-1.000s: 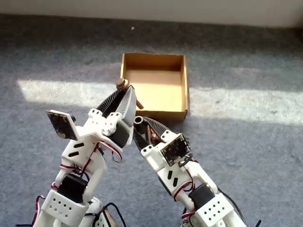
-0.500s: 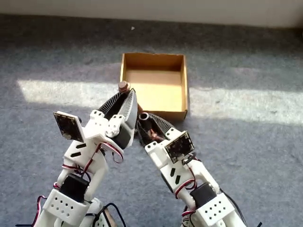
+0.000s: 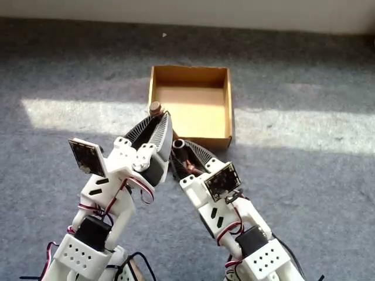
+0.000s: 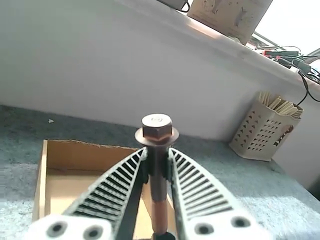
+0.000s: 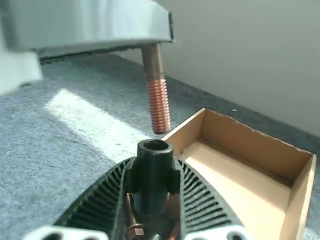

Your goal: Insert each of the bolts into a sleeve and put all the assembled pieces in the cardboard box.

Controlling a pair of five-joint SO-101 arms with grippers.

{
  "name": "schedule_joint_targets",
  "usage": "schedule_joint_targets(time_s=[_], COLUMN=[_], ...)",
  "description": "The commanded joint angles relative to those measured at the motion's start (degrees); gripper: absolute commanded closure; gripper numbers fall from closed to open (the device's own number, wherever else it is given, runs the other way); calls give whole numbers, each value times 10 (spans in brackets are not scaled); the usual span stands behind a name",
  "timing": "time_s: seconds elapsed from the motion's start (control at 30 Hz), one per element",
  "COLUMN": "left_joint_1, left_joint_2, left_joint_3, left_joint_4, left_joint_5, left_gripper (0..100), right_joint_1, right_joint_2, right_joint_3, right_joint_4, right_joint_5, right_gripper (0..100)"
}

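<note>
Judging from the right wrist view, we see the main risk as a missed mouth. The black sleeve (image 5: 152,175), clenched upright between the right fingers (image 5: 200,205), sits nearer than the threaded tip of the copper bolt (image 5: 159,107). That tip hangs above and beyond the bore, not over it. Lowered like this, we think the tip would catch the rim or slip past, and a push could twist either piece in its grip. The left fingers (image 4: 115,185) are clamped on the bolt's shank just below its flanged head. Both arms reach forward over the grey surface (image 3: 304,193), and their tips meet close together just short of the cardboard box (image 3: 229,105), which sits open beyond.
</note>
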Motion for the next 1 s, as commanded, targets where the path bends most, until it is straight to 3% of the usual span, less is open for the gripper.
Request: schedule_joint_targets(time_s=[0.0, 0.1, 0.53, 0.97], left_joint_1=[58, 70, 70, 103], left_joint_2=[-8, -8, -7, -3], left_joint_3=[0, 7, 35, 78], left_joint_4=[9, 11, 15, 14], left_joint_5=[-36, -70, -74, -231], left_gripper=[994, 994, 994, 992], right_joint_1=[13, 31, 42, 68], right_joint_2=[-6, -7, -8, -8], right_joint_3=[74, 74, 74, 74], right_joint_4=[-13, -13, -13, -12], right_joint_5=[6, 6, 6, 6], right_gripper=[994, 994, 994, 994])
